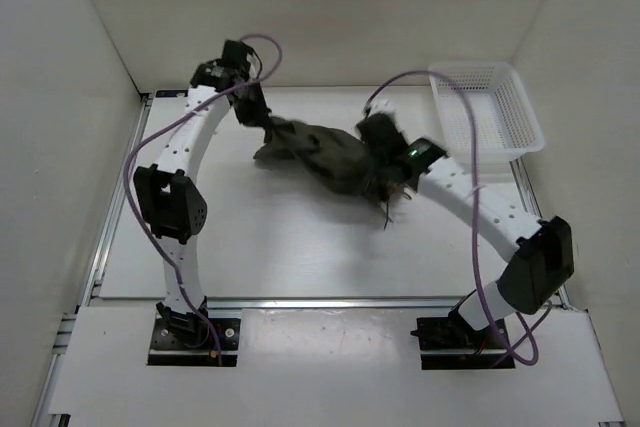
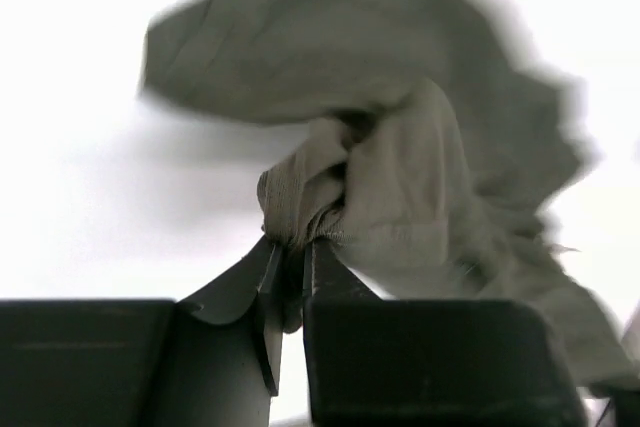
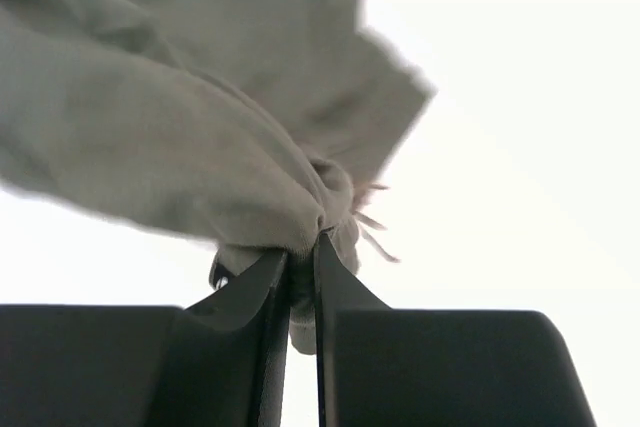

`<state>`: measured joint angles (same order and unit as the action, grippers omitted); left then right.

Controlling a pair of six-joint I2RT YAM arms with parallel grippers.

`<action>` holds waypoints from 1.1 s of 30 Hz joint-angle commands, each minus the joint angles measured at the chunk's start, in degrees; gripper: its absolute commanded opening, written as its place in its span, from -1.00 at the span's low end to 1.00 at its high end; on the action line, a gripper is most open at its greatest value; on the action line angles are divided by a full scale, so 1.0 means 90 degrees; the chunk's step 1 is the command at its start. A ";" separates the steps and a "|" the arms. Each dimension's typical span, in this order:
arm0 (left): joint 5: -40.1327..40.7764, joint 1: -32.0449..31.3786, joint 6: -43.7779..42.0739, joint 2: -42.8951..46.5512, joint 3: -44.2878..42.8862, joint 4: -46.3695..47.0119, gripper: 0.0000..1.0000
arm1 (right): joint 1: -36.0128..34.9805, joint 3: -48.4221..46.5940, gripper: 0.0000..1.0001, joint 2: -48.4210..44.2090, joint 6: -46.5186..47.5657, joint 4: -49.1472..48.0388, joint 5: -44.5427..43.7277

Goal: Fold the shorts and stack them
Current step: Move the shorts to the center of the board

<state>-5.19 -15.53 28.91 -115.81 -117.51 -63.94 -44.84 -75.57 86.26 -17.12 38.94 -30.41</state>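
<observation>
The left gripper [image 2: 297,247] and right gripper [image 3: 303,245] each pinch the crumpled dark olive-green cloth shorts [image 1: 318,152]; drawing apart evenly, left and right, should flatten them.

We find the shorts [image 1: 318,152] bunched above the tabletop [image 1: 280,242], behind its middle, stretched between the two grippers. The left gripper [image 2: 290,247] meets the cloth at its left, farther end, clamped on a fold there. The right gripper [image 3: 303,244] clamps the right, nearer end, where a cord [image 1: 387,215] trails toward us. To the right of the shorts and well apart, a basket [image 1: 522,107] sits at the far right corner.
</observation>
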 commanded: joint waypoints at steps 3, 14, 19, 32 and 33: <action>-0.0574 0.0650 -0.0087 0.0103 -0.2519 -0.1022 -0.79 | 0.1514 -0.2856 -1.00 -0.0210 0.1950 -0.0274 0.0477; -0.0528 0.1725 -0.0087 0.3314 0.3350 0.0306 0.99 | 0.0832 0.0502 -0.11 -0.2354 0.1946 -0.0957 -0.0009; -0.0537 0.1804 -0.0028 0.3151 0.4082 0.0230 1.00 | 0.0920 0.1872 1.00 -0.2758 0.0567 -0.0577 -0.0254; -0.0097 0.1677 -0.0165 0.4292 0.4361 -0.0278 -0.79 | 0.1867 0.2468 -1.00 -0.3316 -0.2090 -0.0157 0.3348; -0.0097 0.1609 -0.0097 0.4419 0.4685 -0.0278 -0.79 | 0.1867 0.2614 -1.00 -0.3315 -0.2207 -0.0263 0.3514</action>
<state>-6.90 0.08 27.70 -79.72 -81.36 -63.66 -28.10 -54.83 55.86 -29.15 37.06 -10.02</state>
